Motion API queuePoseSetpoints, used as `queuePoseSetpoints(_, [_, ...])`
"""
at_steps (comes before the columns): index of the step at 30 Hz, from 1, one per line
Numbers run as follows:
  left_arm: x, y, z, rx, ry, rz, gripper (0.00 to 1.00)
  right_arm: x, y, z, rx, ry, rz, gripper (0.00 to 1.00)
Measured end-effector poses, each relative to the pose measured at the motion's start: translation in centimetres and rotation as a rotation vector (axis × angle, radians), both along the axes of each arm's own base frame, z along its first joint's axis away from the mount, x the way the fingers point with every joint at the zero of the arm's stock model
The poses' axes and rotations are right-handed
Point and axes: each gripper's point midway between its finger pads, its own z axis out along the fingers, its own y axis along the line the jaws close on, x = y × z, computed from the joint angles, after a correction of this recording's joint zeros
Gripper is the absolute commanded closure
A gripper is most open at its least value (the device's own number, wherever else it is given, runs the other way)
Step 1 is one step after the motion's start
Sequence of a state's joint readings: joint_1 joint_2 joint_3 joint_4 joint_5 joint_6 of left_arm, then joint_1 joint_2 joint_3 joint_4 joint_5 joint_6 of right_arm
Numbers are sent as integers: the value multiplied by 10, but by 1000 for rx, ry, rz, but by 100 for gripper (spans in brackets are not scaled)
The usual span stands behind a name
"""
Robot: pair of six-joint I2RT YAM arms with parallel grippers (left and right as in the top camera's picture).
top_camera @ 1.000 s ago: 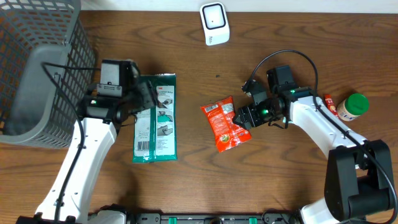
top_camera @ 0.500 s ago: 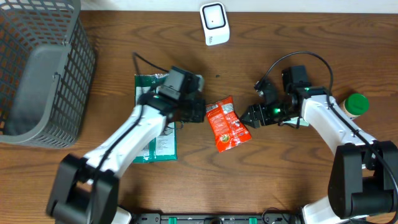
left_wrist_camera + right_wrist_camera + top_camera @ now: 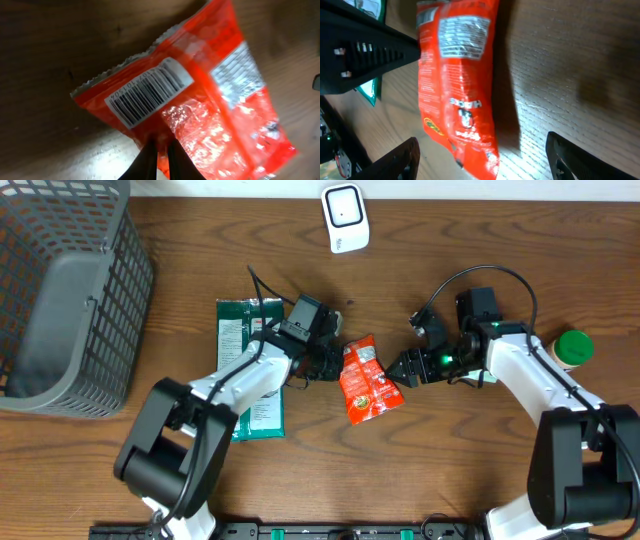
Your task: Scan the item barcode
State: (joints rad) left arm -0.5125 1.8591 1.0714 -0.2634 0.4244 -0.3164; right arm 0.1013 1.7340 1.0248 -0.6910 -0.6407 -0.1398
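Left wrist view shows the left gripper [image 3: 160, 150] with fingers pressed together on the edge of the red snack bag [image 3: 215, 120], just under its white barcode label [image 3: 148, 92], whose digits are readable. The right gripper [image 3: 482, 142] stands spread beside the bag.

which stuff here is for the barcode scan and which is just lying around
For the job: red foil snack pouch, its barcode label, white scanner, left gripper pinching the pouch.
Lying about: green flat packet, grey mesh basket, green-lidded jar.
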Motion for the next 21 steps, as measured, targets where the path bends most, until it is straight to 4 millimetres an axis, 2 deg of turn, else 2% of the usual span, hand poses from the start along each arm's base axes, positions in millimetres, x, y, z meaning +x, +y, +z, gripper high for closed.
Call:
queuePoseSetpoints(7, [-1, 0, -7, 5, 15, -2, 89, -5, 11, -32, 77, 107, 10, 26])
queuePoseSetpoints(14, [-2, -1, -8, 2, 18, -3, 89, -9, 29, -32, 232, 162, 25, 38])
queuePoseSetpoints(21, [-2, 0, -9, 3, 20, -3, 89, -5, 41, -32, 338, 161, 39, 40])
